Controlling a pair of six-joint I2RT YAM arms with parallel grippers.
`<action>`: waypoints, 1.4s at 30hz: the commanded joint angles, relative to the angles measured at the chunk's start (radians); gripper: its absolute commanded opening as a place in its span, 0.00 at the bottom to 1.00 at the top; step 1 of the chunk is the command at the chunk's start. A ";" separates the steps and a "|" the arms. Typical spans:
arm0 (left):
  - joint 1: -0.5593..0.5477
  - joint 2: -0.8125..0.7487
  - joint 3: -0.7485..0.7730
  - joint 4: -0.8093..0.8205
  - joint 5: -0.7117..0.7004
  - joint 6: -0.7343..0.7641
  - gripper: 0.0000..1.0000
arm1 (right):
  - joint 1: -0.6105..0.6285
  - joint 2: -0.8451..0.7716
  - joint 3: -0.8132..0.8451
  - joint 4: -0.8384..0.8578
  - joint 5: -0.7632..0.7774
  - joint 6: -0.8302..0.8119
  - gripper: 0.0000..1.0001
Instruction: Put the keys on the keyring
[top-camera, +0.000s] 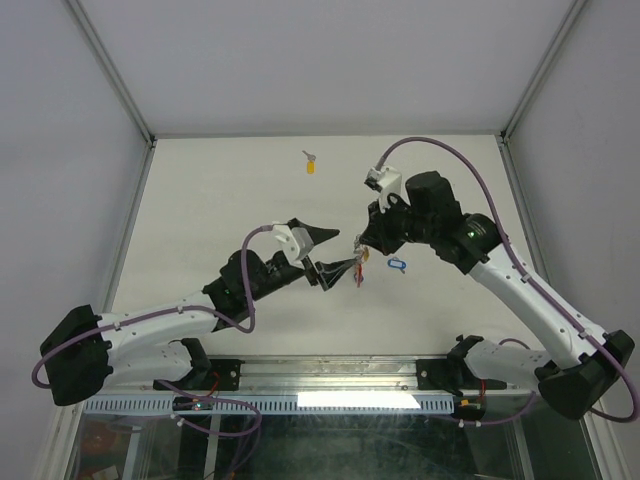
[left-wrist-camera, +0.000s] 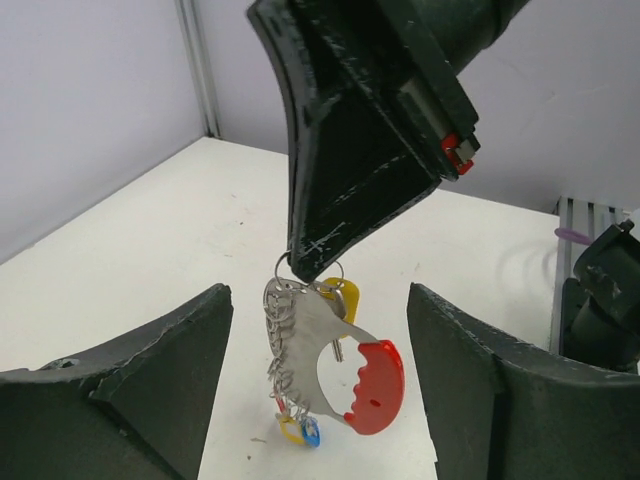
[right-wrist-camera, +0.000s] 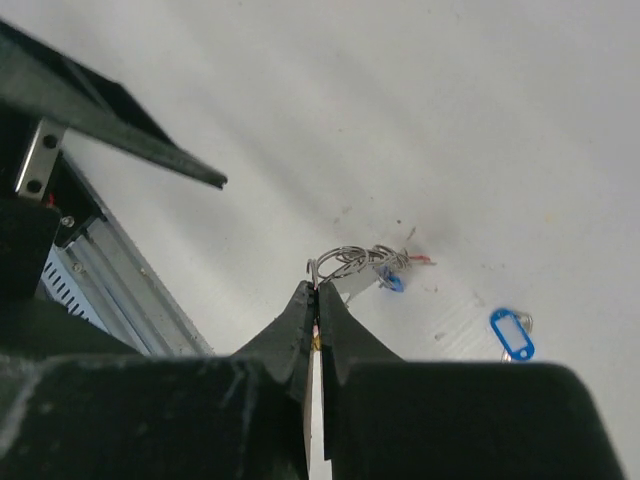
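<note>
Threading stage: the right tool pinches the keyring aloft; the left tool, spread, should next take it by the red plastic strip.

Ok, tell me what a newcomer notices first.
The keyring dangling in mid-air from the shut right claw, between the fingers of the open left claw. Then, loose on the table: a yellow-tagged key far back, a blue-tagged key near the right claw.

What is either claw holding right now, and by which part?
The right claw pinches the silver wire keyring with the red plastic strip by its top ring, so it dangles. The open left claw holds nothing.
</note>
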 joint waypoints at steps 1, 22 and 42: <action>-0.041 0.046 0.076 -0.041 -0.092 0.076 0.68 | 0.020 0.040 0.136 -0.149 0.194 0.111 0.00; -0.252 0.127 0.110 0.075 -0.526 0.300 0.77 | 0.026 0.038 0.157 -0.002 0.468 0.710 0.00; -0.300 0.289 0.115 0.324 -0.678 0.345 0.73 | 0.038 -0.056 0.014 0.151 0.434 0.887 0.00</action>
